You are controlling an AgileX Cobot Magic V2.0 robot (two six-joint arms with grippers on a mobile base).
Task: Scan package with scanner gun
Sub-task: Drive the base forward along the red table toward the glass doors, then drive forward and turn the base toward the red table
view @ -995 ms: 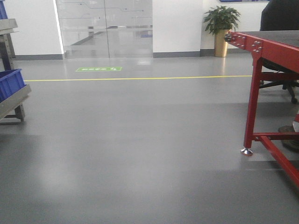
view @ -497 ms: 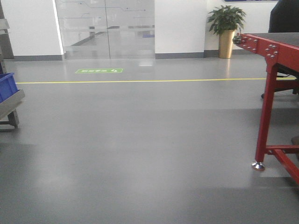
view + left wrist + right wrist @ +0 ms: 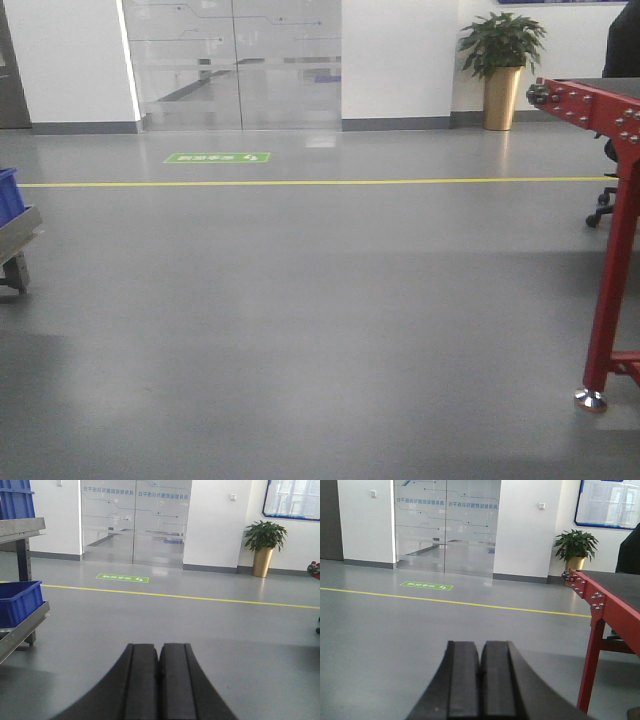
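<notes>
Red surface [image 3: 614,260] shifts toward right edge of front view; base moving. Both jaws pressed together, empty. Package, scanner unseen.

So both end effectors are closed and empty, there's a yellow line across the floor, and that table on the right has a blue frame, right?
Not quite: the table frame is red, not blue, as the right wrist view shows. The rest holds: the left end effector and the right end effector are shut and empty, and a yellow line crosses the floor.
</notes>
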